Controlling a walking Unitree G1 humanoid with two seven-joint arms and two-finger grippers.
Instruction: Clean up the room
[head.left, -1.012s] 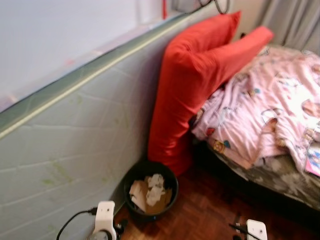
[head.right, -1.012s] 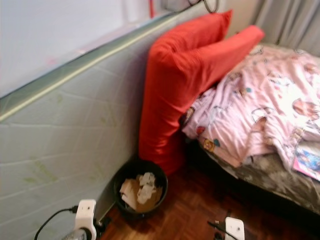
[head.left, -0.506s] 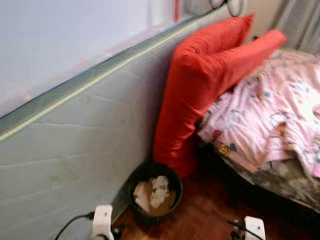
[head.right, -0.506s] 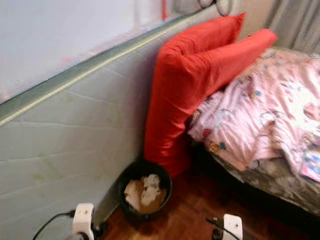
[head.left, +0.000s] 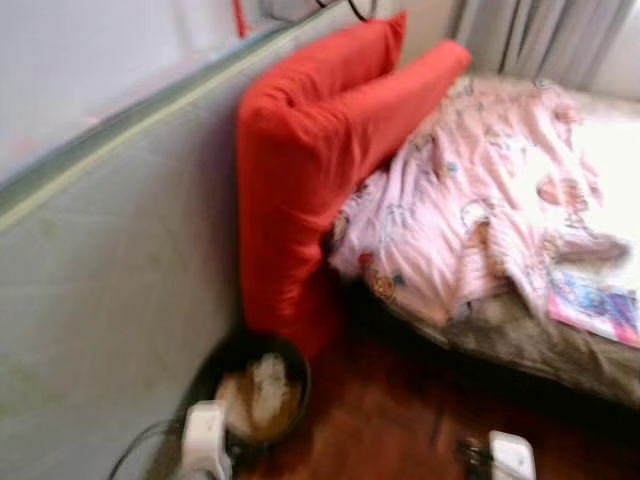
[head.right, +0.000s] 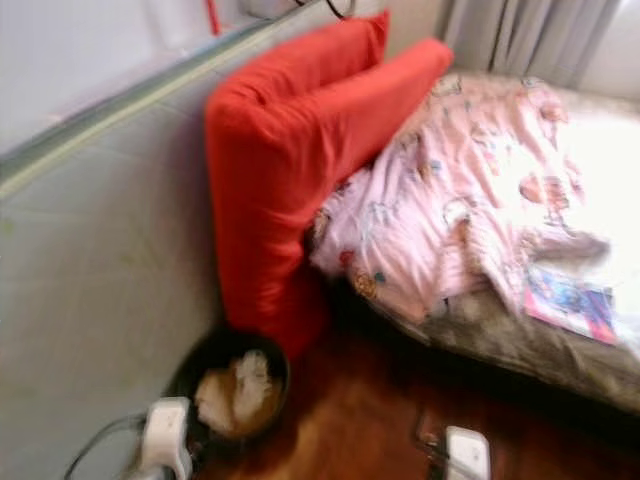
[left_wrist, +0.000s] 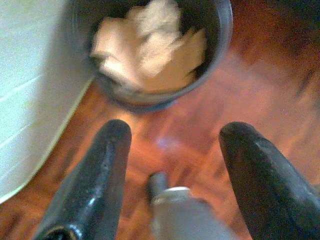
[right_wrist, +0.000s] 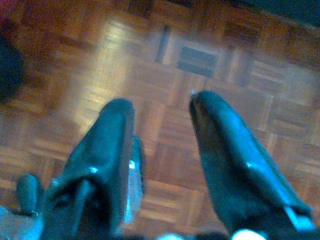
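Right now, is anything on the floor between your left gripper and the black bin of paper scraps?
Nothing visible: bare wooden parquet floor lies between the open left gripper and the round black bin holding crumpled paper.

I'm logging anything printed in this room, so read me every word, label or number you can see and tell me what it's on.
No text can be read in these pictures.
Colourful booklet on the bed: printed cover, too blurred to read.
Pink blanket: cartoon prints, no legible words.
Paper in the black bin: no lettering can be made out.
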